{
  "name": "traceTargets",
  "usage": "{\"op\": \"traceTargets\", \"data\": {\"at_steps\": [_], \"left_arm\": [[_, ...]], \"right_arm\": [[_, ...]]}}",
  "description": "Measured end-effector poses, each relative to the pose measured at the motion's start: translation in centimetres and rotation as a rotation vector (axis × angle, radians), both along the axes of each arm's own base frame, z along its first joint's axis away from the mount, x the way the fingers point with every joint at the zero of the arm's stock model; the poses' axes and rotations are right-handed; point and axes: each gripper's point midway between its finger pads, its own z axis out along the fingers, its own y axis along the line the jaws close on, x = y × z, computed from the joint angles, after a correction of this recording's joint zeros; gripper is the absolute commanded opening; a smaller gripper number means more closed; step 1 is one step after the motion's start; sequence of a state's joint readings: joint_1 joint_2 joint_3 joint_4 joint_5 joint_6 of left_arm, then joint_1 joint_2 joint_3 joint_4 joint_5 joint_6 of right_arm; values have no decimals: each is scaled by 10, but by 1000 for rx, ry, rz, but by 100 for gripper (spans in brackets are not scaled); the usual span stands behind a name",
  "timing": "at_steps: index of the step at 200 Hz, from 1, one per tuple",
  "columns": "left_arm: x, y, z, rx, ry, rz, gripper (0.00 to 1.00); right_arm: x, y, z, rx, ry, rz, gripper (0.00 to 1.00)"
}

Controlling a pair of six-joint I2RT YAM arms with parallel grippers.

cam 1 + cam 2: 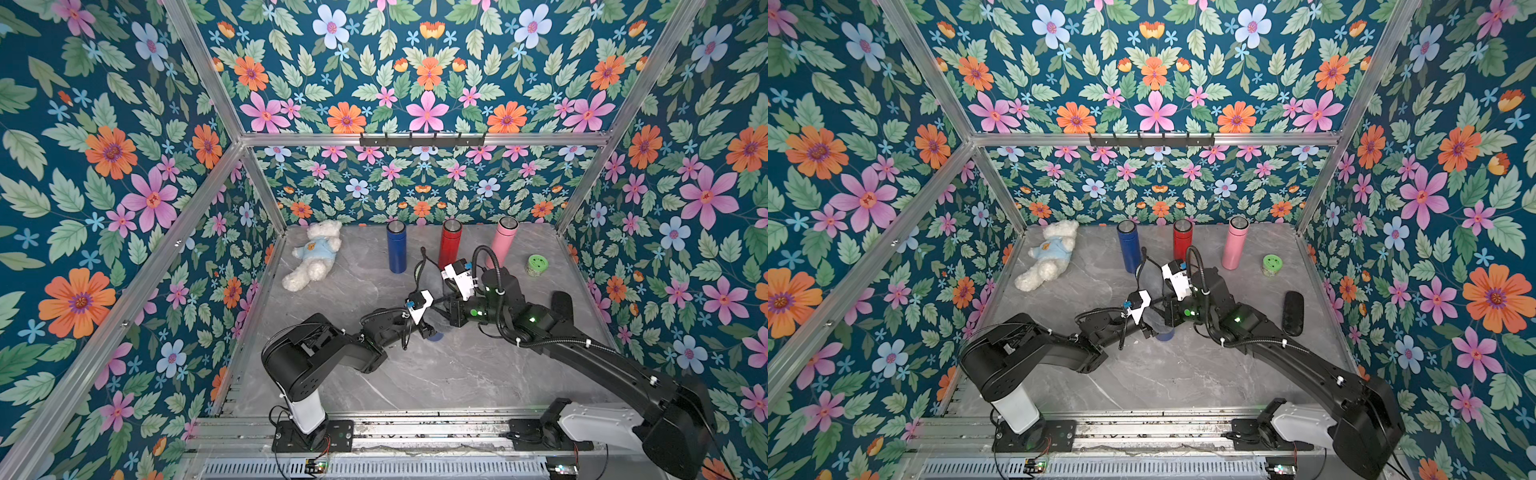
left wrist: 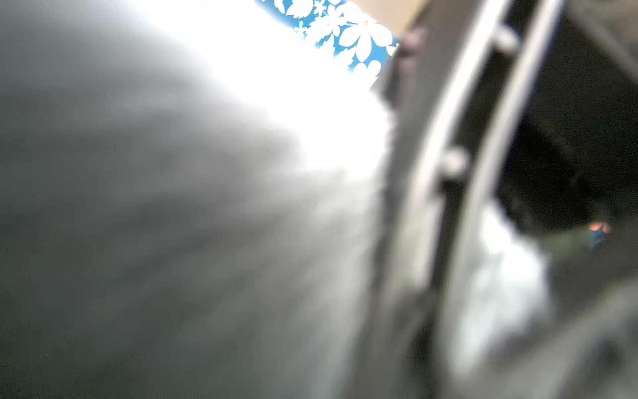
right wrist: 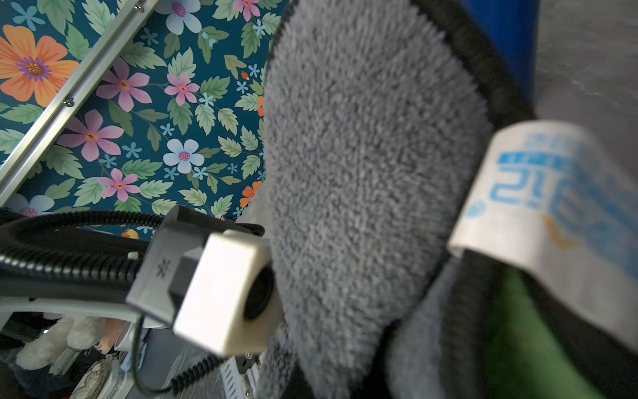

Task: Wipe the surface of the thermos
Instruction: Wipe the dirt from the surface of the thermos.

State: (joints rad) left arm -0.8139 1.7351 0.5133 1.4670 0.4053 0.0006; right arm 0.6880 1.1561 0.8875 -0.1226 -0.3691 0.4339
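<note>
Right arm [image 1: 602, 361] reaches in from near right, jaws of right gripper [image 1: 442, 306] pressed together on grey cloth [image 3: 362, 155]. Cloth drapes blue thermos [image 1: 1165, 334], mid-table, only base showing. Left gripper [image 1: 1148, 330] beside that base; its jaws hidden, cannot tell. White teddy bear [image 1: 313, 255] lies far left.

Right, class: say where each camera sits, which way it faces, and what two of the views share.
Top views: high above the front rail, looking down at the table; left arm and right arm show.
Left wrist: close against something grey, too blurred to name.
Right wrist: on the right arm, facing the grey cloth at close range.
Shared: the left wrist camera shows in the right wrist view and both top views.
</note>
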Motion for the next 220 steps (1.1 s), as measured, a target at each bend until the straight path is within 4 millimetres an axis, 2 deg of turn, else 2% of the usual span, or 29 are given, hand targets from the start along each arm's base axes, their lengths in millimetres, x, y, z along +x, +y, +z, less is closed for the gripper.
{"op": "traceTargets", "data": {"at_steps": [18,44,82,107,123,142,156,182,203,220], "left_arm": [[0,0,0,-2,-2,-5,0],[2,1,0,-13,14,3,0],[13,8,0,-38,56,57,0],[9,8,0,-36,34,44,0],[7,8,0,-37,30,38,0],[4,8,1,-39,21,29,0],[4,8,1,-42,25,25,0],[8,16,2,-90,95,51,0],[22,33,2,-183,225,147,0],[32,50,1,-264,342,235,0]], "right_arm": [[-3,-12,-4,-14,-8,-37,0],[3,-10,-4,-9,-11,-48,0],[26,7,-1,-16,11,-44,0],[53,17,-2,-19,10,-66,0],[67,17,-2,-18,-11,-95,0],[67,11,2,-15,-34,-115,0],[64,2,7,-15,-63,-143,0],[50,-33,8,-72,-65,-218,0],[30,-70,-15,-176,11,-278,0],[15,-85,-21,-210,34,-286,0]]}}
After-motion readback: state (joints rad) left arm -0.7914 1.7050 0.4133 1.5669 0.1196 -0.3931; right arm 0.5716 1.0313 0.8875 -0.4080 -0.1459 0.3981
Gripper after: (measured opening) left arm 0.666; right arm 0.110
